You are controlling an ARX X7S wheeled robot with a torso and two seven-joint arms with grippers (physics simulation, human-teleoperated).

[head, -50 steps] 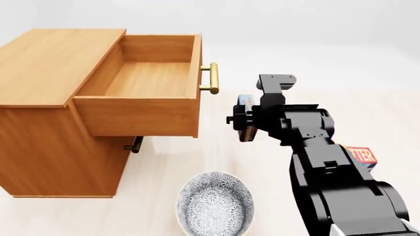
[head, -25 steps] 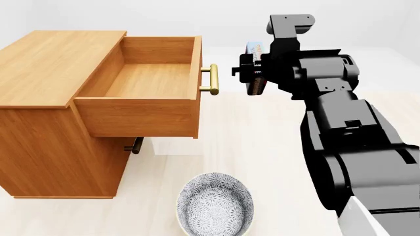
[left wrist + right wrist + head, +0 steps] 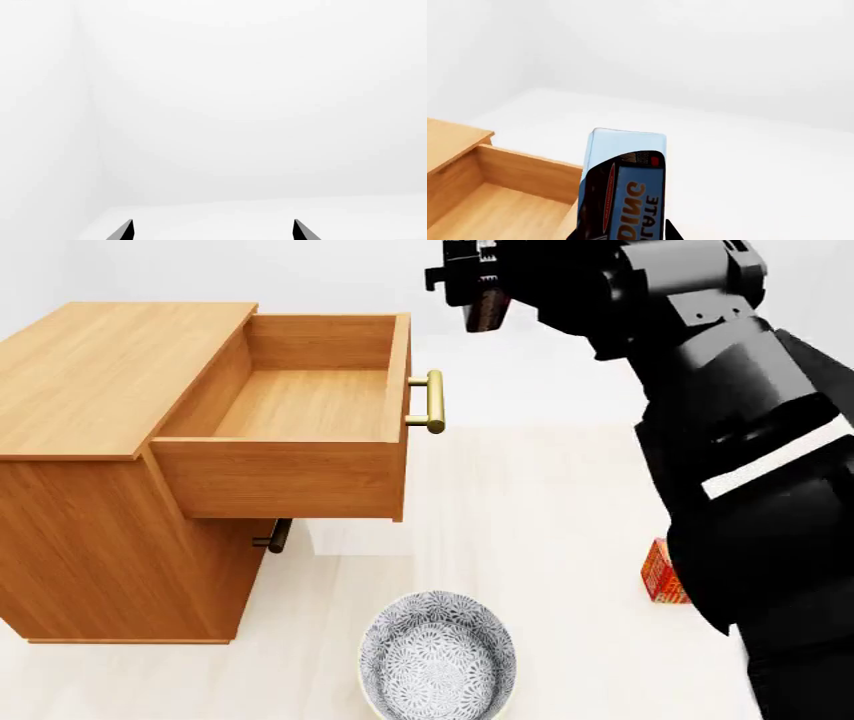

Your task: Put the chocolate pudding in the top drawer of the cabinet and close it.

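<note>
Presently the chocolate pudding (image 3: 624, 190) is held clamped in the right gripper (image 3: 477, 285), above and just right of the open top drawer (image 3: 314, 405). Left gripper (image 3: 212, 231) fingertips are spread apart.

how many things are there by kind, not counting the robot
cabinet: 1, its top drawer pulled open
chocolate pudding: 1, held in the right gripper
patterned bowl: 1
red-orange box: 1, partly hidden by the arm
total: 4

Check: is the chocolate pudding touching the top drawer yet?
Apart. Head view shows the chocolate pudding held in the right claw, clear air above the top drawer.
</note>
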